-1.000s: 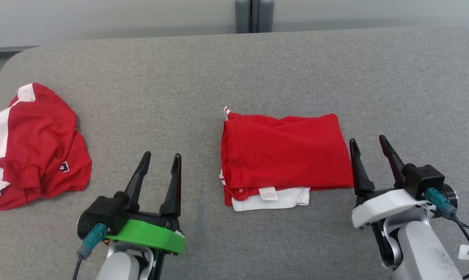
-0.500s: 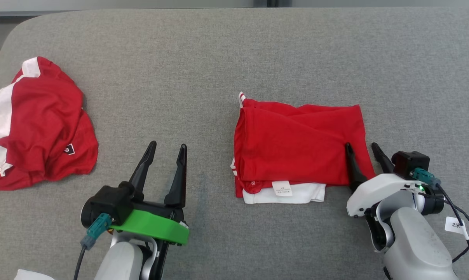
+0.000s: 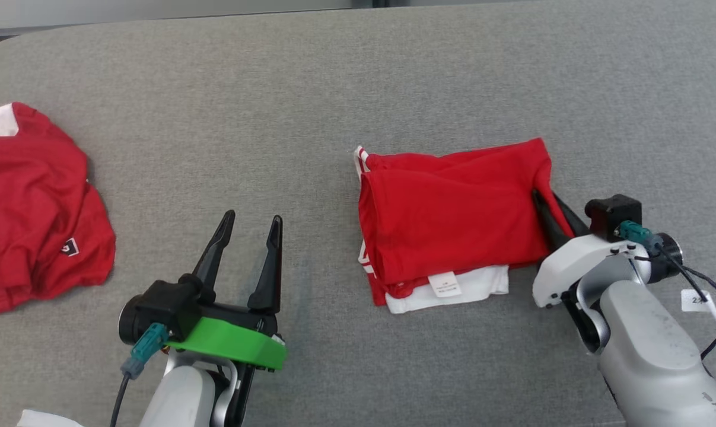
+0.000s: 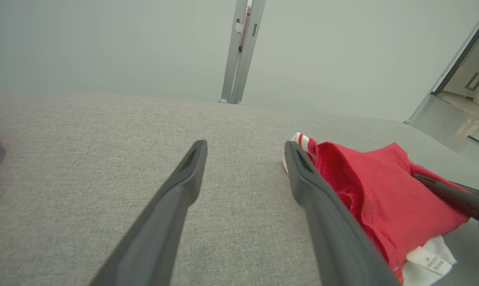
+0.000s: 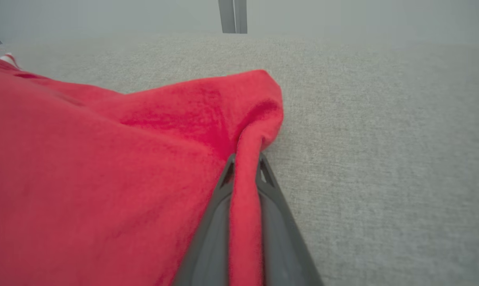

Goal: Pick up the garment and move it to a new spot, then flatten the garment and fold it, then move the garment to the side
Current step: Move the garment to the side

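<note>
Red garment (image 3: 452,219) newly pinched by right end effector (image 3: 546,198) (left end effector (image 3: 253,215) gapes).

Head cam: high, tilted forward-down over grey table (image 3: 334,89). Left gripper (image 3: 253,217) at near left, right gripper (image 3: 547,204) at near right, garment (image 3: 452,219) between them, right of centre.
Left wrist cam: low over table, faces far wall (image 4: 104,43) along own fingers (image 4: 176,206); garment close on its right.
Right wrist cam: lowest, nearest, faces far; red cloth right at lens, slightly soft.
Overlap: all three see garment; head and left wrist both catch right gripper at garment's right edge.
</note>
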